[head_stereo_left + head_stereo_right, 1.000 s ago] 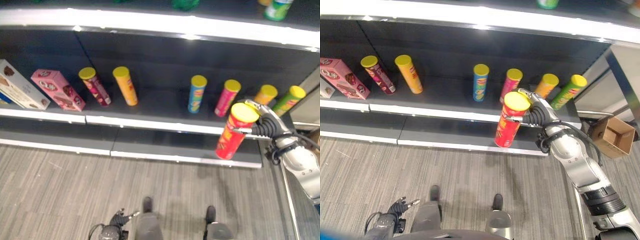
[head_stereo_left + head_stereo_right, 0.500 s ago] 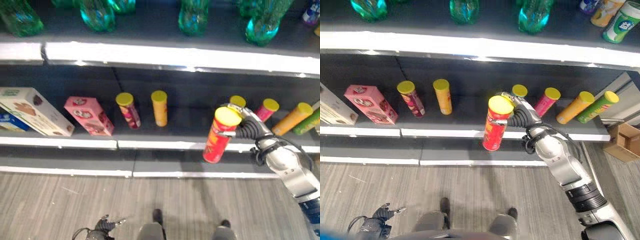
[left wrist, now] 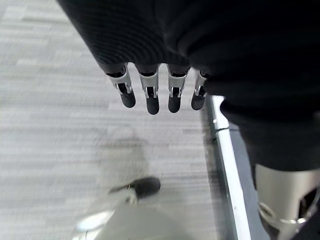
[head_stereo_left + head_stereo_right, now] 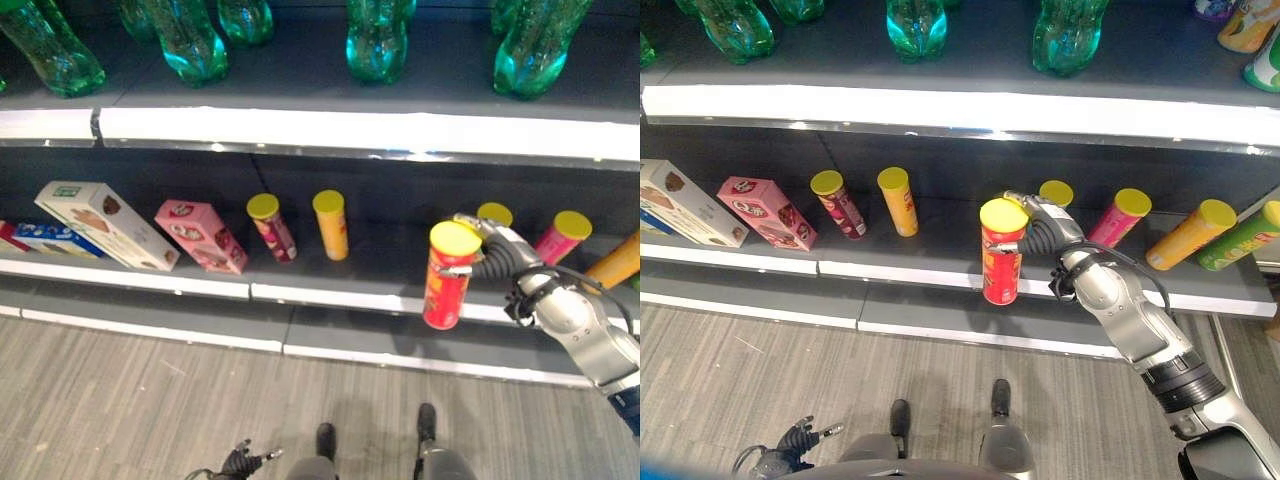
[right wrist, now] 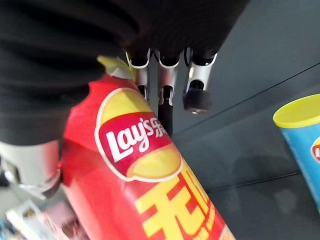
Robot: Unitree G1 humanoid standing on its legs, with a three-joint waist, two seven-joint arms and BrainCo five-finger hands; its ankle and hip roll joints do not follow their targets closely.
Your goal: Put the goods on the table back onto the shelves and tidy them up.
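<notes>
Dark shelf (image 4: 940, 262) of upright canisters, right hand (image 4: 1040, 228) gripping red can (image 4: 1001, 252) (lidded).

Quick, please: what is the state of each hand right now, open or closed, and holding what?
Left hand: open, fingers straight, holding nothing, down by the floor.
Right hand: closed on the red chip can, held in front of the shelf.

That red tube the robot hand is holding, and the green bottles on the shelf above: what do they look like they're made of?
The red tube in the right robot hand looks like printed cardboard with a glossy wrap, since its straight sides shine faintly, under a smooth yellow lid, likely plastic. The green bottles look like clear tinted plastic: light passes through them and their bases are lobed.
</notes>
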